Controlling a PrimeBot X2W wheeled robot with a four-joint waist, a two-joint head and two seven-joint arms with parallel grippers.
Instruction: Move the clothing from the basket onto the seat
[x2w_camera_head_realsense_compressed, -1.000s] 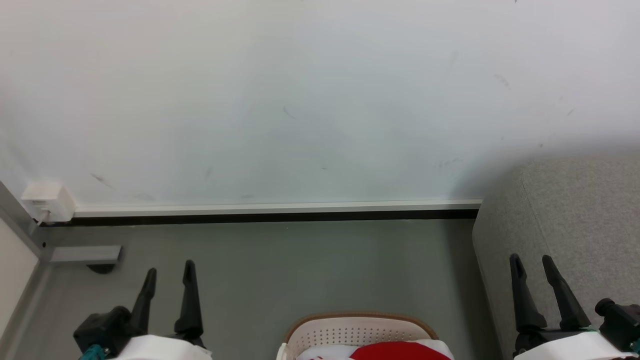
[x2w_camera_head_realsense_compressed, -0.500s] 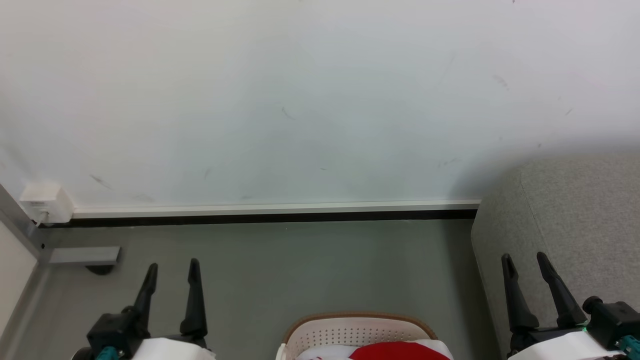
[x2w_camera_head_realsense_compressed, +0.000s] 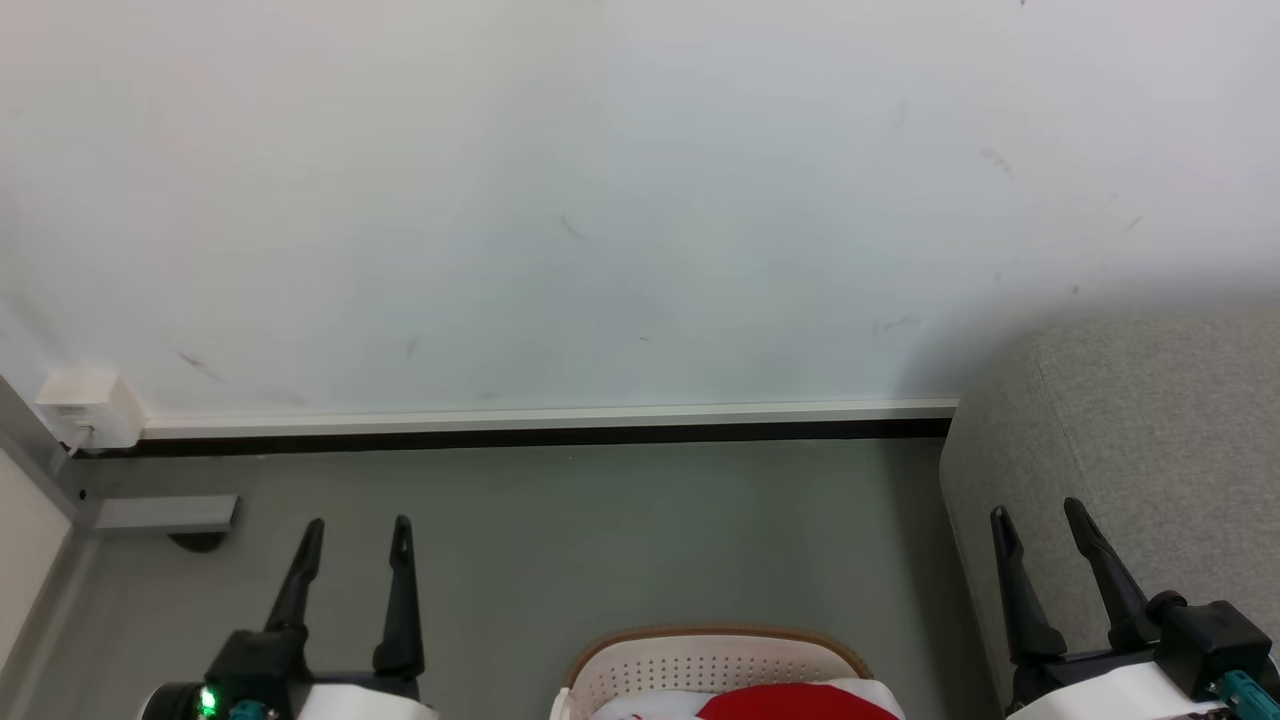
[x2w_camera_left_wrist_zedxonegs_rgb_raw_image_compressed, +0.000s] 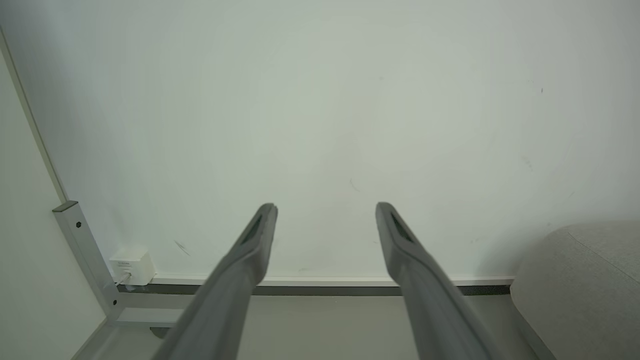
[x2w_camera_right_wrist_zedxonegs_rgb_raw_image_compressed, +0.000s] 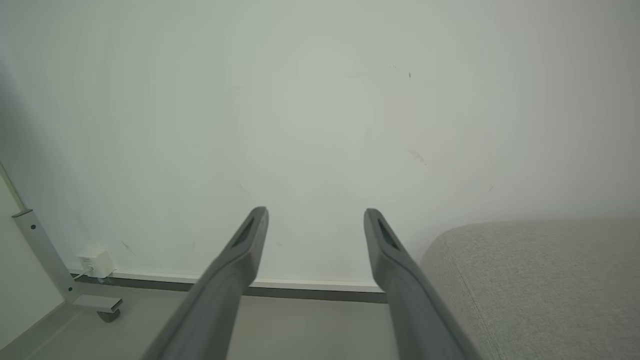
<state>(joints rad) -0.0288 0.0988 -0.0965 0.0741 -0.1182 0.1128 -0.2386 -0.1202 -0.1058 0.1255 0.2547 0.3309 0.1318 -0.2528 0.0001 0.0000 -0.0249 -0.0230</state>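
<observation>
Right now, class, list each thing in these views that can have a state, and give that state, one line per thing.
left gripper: open, holding nothing, over the floor.
right gripper: open, holding nothing, in front of the seat.
basket: upright on the floor, with clothing inside.
clothing: lying in the basket, not gripped, not yet on the seat.
seat: standing against the wall, to the right of the basket.

**A:** what's different from a second ago?

**B:** not much lol. The left gripper (x2w_camera_head_realsense_compressed: 358, 522) slid inward toward the basket (x2w_camera_head_realsense_compressed: 700, 662), and the right gripper (x2w_camera_head_realsense_compressed: 1035, 506) crept in from its side too. A green light (x2w_camera_head_realsense_compressed: 208, 700) now shows by the left wrist.
</observation>
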